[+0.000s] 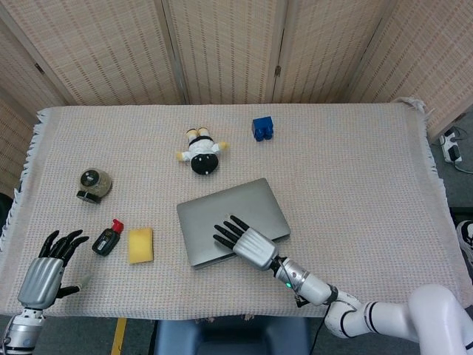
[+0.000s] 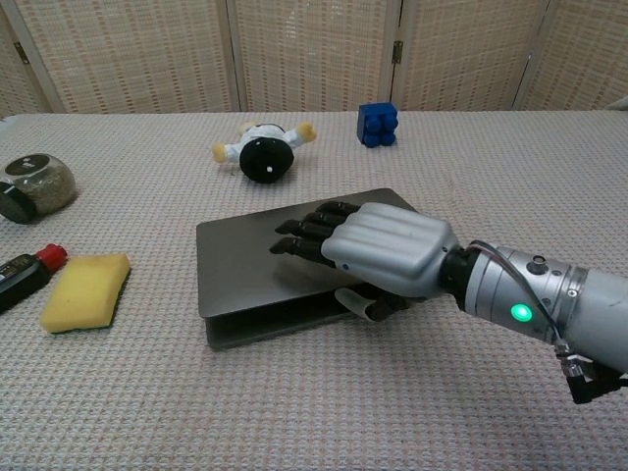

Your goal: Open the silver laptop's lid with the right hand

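Woven cloth covers the tabletop [image 1: 355, 163], with rattan screens behind. Nearest, the left robot hand [image 1: 46, 272] hovers at the front left corner, fingers apart and holding nothing. The right robot hand [image 2: 378, 250] lies over the laptop [image 1: 222, 211], fingers flat on the lid and thumb tucked at the front edge, where the chest view shows a thin gap. Whether the thumb has truly hooked under the lid I cannot tell, because the palm hides it.

The laptop sits mid-tabletop, slightly skewed. Its metal lid looks stiff and slippery, with a hinge likely firm enough to drag the light base along. The best hold is probably the middle of the front lip.

Left of it lie a sponge [image 1: 140, 245] and a small black-and-red object [image 1: 108, 239], hard to identify. Farther back are a jar [image 1: 94, 184], a toy figure [image 1: 202, 151] and a blue block [image 1: 262, 128].
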You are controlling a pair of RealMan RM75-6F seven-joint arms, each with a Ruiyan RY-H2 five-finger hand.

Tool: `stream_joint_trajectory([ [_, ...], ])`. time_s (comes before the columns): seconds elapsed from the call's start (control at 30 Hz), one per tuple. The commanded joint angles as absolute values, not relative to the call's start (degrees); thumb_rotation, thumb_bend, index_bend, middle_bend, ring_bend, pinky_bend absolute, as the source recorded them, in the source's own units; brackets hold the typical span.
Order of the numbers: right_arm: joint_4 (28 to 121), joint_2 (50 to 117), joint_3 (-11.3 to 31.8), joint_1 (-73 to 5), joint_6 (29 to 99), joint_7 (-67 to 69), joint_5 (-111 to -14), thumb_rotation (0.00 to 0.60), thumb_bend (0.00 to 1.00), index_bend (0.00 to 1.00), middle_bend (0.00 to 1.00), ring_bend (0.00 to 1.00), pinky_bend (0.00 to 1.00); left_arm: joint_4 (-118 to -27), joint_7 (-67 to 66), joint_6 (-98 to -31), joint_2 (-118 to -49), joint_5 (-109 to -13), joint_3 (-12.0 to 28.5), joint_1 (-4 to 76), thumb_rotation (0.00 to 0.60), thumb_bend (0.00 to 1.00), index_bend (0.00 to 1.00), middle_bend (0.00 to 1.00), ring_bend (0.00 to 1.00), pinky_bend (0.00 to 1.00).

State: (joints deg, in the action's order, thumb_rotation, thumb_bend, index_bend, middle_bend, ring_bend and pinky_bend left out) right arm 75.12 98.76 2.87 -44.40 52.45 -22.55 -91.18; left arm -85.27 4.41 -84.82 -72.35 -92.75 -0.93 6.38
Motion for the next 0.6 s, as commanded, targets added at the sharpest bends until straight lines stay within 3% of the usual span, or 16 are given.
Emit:
stream_joint_trajectory([
  [0.03,76.1,98.9,4.6,-45.5,51.7,-25.5,-89.8,0.6,0.64,0.0,0.0,0.0,0.0,-83.7,5.9,-85.2,-73.7,-93.9,-1.7,6.4,0.6,0.28,0.26,0.21,0.24,0.11],
  [0.2,77.1,99.3,6.3,-46.8,51.0,-29.2,-88.2,0.6,0.64,0.0,0.0,0.0,0.0,-80.4,10.2,-86.0,-76.0,-96.6,-3.5,6.4,0.6,0.28,0.31,0.28,0.31,0.18],
  [0.33,77.9,99.4,7.4,-47.4,50.9,-31.4,-86.8,0.6,0.64,0.0,0.0,0.0,0.0,-78.1,12.3,-84.2,-77.2,-100.3,-5.9,8.0,0.6,0.29,0.31,0.3,0.32,0.18],
  [0.6,78.6,99.1,8.8,-48.5,50.6,-34.7,-84.6,0.6,0.64,0.0,0.0,0.0,0.0,-80.6,14.9,-74.5,-75.9,-105.1,-8.0,16.2,0.6,0.47,0.16,0.14,0.14,0.05],
])
